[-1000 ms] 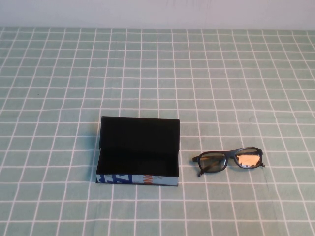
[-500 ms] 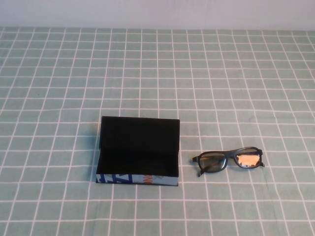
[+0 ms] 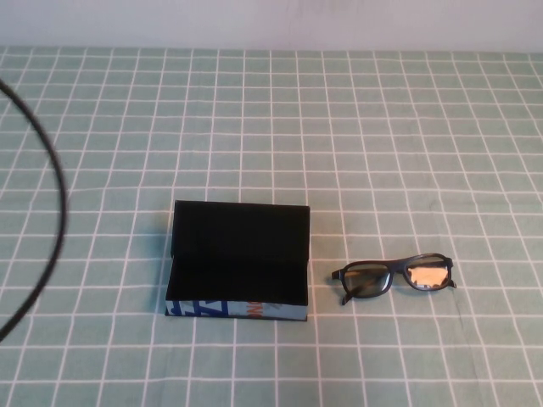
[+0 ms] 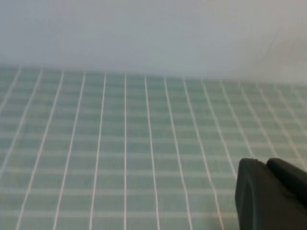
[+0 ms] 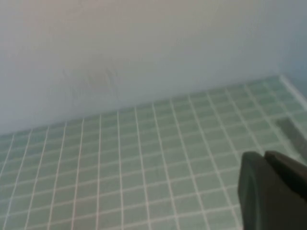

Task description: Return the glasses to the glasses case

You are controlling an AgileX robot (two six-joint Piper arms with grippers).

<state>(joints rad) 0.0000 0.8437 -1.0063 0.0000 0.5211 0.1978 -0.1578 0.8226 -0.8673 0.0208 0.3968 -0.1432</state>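
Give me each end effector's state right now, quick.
Left end effector: only a dark part shows in its wrist view, over the checked cloth; it is closed.
Right end effector: same, holding nothing visible; closed.

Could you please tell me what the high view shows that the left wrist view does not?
Only the high view shows the open glasses case, the glasses lying apart to its right, and a black cable at the left edge. Only the left wrist view shows part of the left gripper. Both show the green checked cloth and the pale wall. The right gripper is in neither.
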